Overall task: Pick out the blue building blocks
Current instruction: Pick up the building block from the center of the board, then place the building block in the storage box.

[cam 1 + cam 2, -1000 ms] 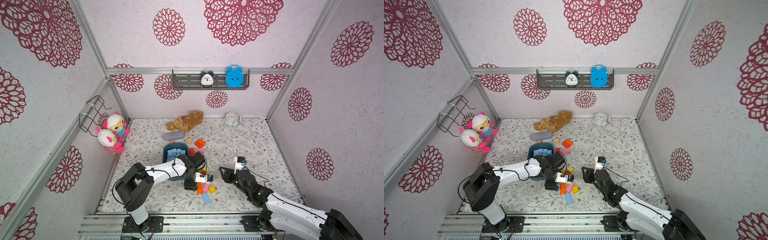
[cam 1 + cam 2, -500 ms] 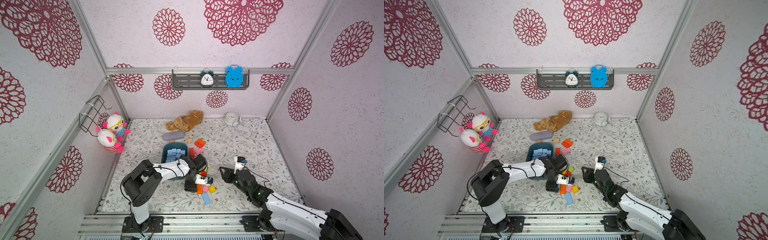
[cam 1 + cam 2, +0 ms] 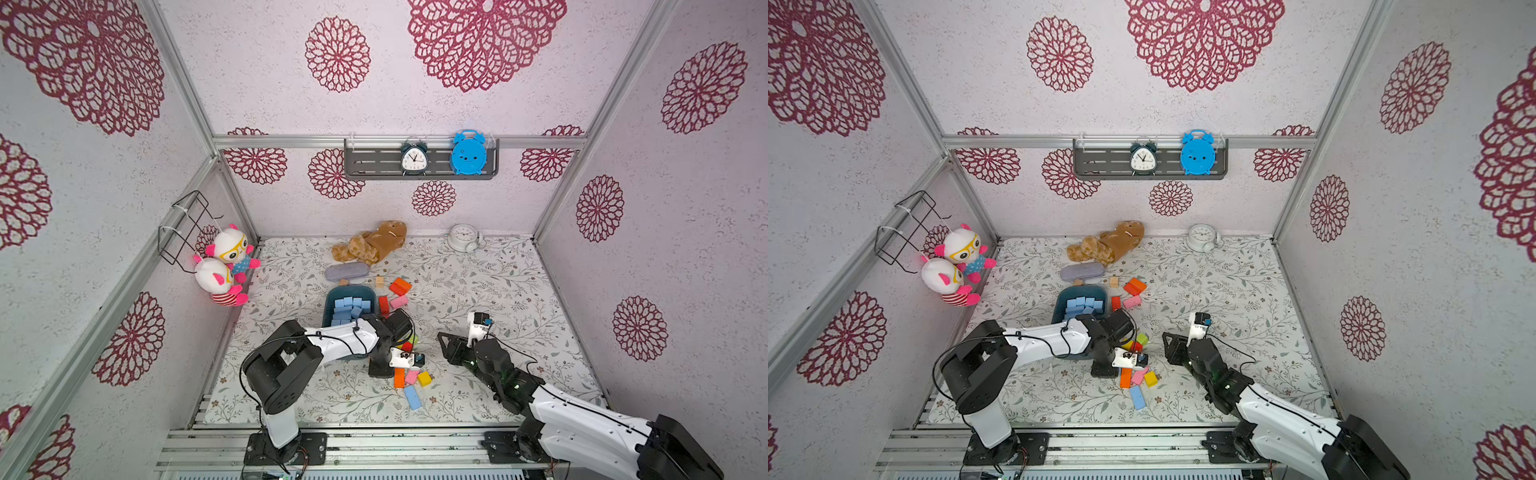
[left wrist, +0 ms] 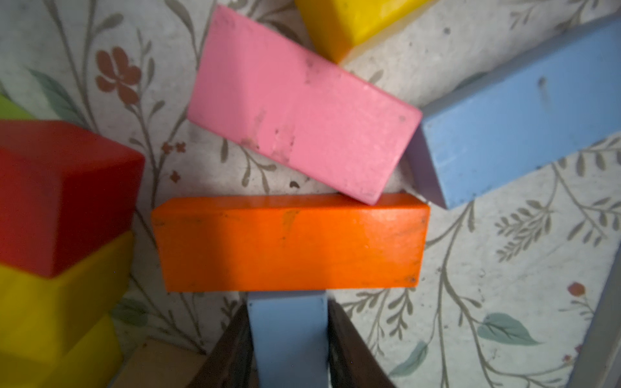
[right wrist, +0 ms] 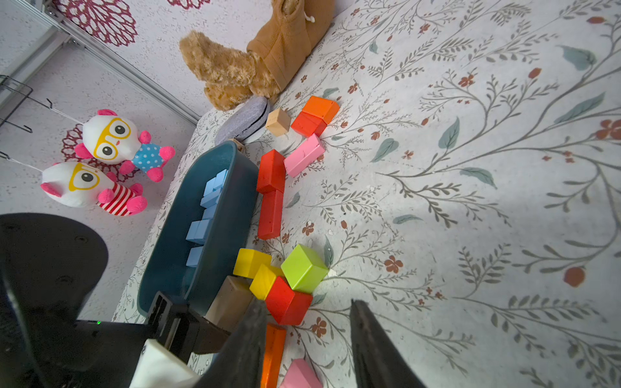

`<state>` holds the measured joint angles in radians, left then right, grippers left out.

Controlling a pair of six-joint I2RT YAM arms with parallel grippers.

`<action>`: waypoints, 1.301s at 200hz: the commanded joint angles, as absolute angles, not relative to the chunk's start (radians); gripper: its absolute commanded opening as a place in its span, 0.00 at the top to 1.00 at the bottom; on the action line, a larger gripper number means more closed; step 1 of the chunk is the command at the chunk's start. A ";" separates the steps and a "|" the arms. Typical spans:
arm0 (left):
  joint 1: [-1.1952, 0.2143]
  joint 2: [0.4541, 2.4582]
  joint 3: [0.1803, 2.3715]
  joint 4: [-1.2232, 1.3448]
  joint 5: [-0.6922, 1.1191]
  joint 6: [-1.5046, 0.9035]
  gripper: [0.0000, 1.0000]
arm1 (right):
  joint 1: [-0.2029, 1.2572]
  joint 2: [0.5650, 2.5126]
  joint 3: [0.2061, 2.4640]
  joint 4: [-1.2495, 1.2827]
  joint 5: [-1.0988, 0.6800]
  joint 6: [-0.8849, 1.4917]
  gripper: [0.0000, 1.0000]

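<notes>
The floral counter point(image 3: 478, 291) is carrying a teal tray point(image 3: 328, 305) at mid-frame in both top views, and most of the blue building blocks point(image 3: 351, 309) are lying inside it. Right of centre, the right pincer point(image 5: 308, 304) is hanging parted and empty. Just below the tray, the left pincer point(image 4: 288, 310) is pressing both sides of a blue block point(image 4: 287, 339) just beside an orange bar point(image 4: 289, 242). A loose blue bar point(image 3: 412, 397) is lying lower still.

White textured walls point(image 3: 478, 199) carry dark red floral medallions point(image 3: 337, 54) and meet at aluminium rails point(image 3: 291, 141). On the far wall a grey shelf point(image 3: 374, 164) holds a dark clock point(image 3: 414, 157) and a blue clock point(image 3: 468, 153). A wire basket point(image 3: 183, 228) hangs on the left wall. The floor mat point(image 3: 478, 291) has a leaf print. The light is even.
</notes>
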<state>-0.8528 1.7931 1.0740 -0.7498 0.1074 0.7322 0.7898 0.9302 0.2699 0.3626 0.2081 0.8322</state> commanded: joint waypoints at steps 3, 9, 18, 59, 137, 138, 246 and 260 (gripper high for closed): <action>-0.847 1.743 1.109 -0.856 0.185 0.741 0.63 | 0.788 0.920 0.273 0.392 0.230 0.829 0.56; -0.845 1.729 1.121 -0.879 0.202 0.743 0.63 | 0.788 0.923 0.275 0.393 0.230 0.830 0.56; -0.838 1.707 1.140 -0.916 0.224 0.746 0.63 | 0.788 0.929 0.279 0.396 0.229 0.827 0.56; -0.710 1.610 1.251 -1.055 0.325 0.785 0.67 | 0.788 0.977 0.309 0.412 0.217 0.815 0.56; -0.421 1.699 1.295 -1.027 0.163 0.969 0.62 | 0.788 1.082 0.354 0.454 0.187 0.806 0.56; -0.422 1.701 1.295 -1.028 0.163 0.970 0.62 | 0.788 1.082 0.353 0.454 0.187 0.806 0.56; -0.451 1.686 1.252 -0.998 0.237 0.949 0.40 | 0.792 1.102 0.370 0.440 0.176 0.807 0.56; -0.488 1.659 1.244 -0.993 0.237 0.923 0.34 | 0.793 1.118 0.384 0.414 0.160 0.802 0.56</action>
